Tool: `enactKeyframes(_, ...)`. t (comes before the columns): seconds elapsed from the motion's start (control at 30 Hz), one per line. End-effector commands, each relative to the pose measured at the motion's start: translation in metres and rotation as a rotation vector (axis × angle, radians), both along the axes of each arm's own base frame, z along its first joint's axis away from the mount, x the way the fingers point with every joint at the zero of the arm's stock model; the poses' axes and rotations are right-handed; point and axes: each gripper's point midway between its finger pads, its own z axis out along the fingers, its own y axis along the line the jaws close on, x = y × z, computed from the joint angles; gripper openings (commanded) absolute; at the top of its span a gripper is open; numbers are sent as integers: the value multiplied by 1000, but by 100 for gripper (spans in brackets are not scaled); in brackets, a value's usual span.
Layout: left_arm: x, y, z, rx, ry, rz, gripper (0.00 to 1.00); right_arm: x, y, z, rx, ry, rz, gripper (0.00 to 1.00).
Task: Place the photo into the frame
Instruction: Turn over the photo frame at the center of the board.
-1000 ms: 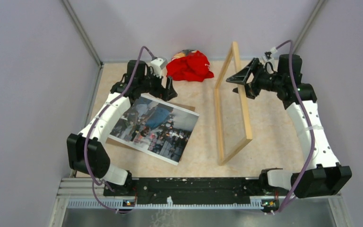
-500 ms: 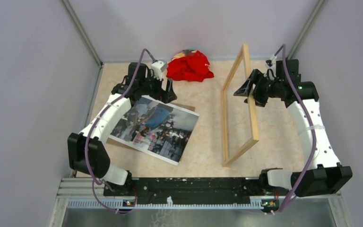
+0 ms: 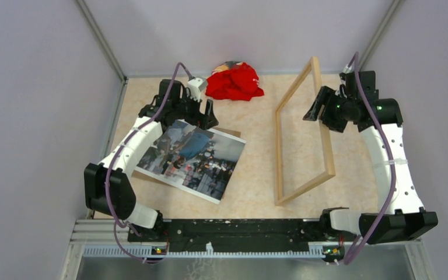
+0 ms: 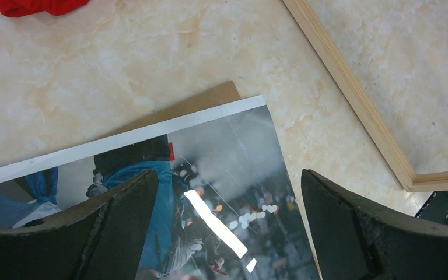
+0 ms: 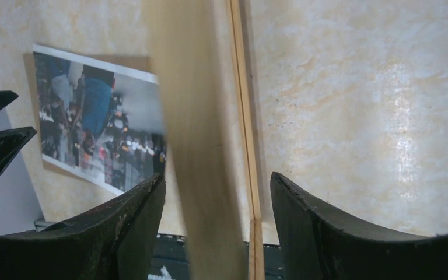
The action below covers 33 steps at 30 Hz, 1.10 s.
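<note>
The photo (image 3: 192, 157) lies flat at the left of the table on a brown backing board (image 3: 231, 132). My left gripper (image 3: 207, 114) hovers open over its far right corner, and the print (image 4: 233, 151) shows between the spread fingers (image 4: 228, 186). The frame (image 3: 279, 157) stands tilted on its left long rail, its upper rail leaning right. That upper rail (image 5: 192, 116), blurred, runs between the jaws of my right gripper (image 5: 217, 181), with a gap on each side. The right gripper (image 3: 321, 108) is open and grips nothing.
A crumpled red cloth (image 3: 233, 81) lies at the back centre by the wall. Grey walls close in the table on the left, back and right. The frame's lower rail (image 4: 350, 93) rests on the marble top just right of the photo.
The frame's upper rail has swung to the right and tipped lower. My right gripper moved right along with it. The left gripper has sunk slightly, and the photo has not moved.
</note>
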Motion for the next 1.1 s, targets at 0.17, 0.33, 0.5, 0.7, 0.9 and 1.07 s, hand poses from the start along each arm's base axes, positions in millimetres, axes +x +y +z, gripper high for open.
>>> enactKeyframes(0.17,5,-4,8,-23,-31,-5,99,-10,-28,35,-127,-104,-64,60)
enactKeyframes(0.33,6,-4,14,-28,-43,-4,99,-13,-33,24,-156,-87,-79,43)
enactKeyframes(0.5,8,-1,15,-12,-55,7,99,-11,-33,1,-161,-48,-76,16)
enactKeyframes(0.7,10,1,14,6,-64,12,99,-5,-32,-42,-176,25,-54,0)
enactKeyframes(0.9,14,4,10,29,-69,20,99,-2,-28,-72,-188,68,2,0)
enactKeyframes(1.07,16,5,7,38,-66,20,99,-3,-11,-88,-181,97,90,0)
